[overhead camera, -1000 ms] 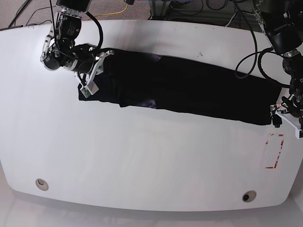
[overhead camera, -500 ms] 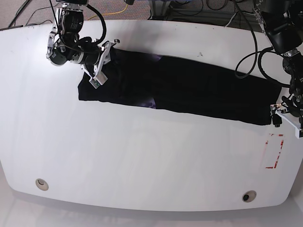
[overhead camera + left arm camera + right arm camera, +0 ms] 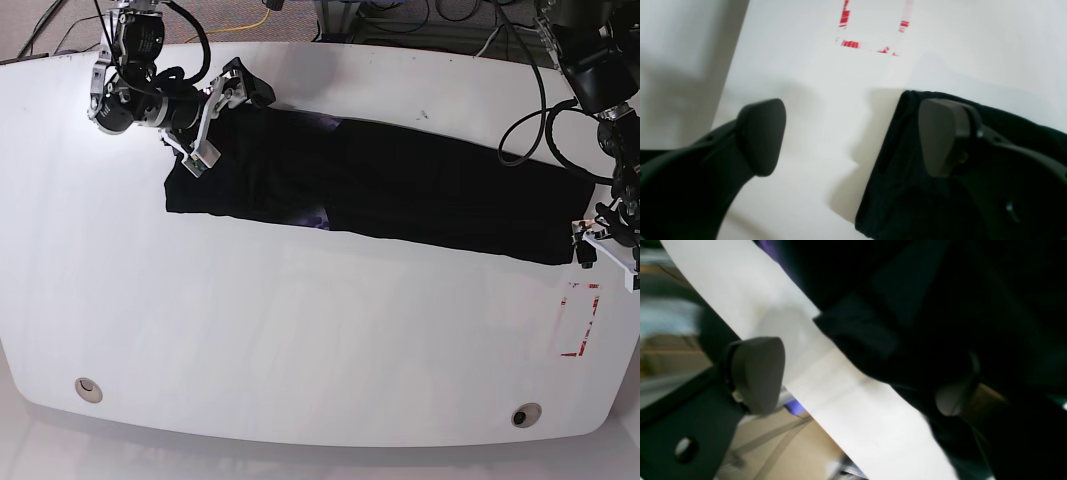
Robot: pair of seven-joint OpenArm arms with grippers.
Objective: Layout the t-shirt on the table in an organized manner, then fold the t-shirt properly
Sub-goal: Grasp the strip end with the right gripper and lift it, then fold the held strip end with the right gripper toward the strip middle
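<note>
Bench (image 3: 300, 330), a glossy white top with rounded corners, carried the black and purple short-sleeved cloth t-shirt (image 3: 400, 195), lying as a long narrow band across its far half. Folding appeared under way, the lengthwise fold seemingly made. At one end the right claw (image 3: 215, 120) hovered with jaws spread, holding nothing; at the other the left claw (image 3: 850, 133), also spread, straddled the shirt's edge beside a red rectangular outline (image 3: 580, 320). Next, both would likely need fresh grips for a crosswise fold.
</note>
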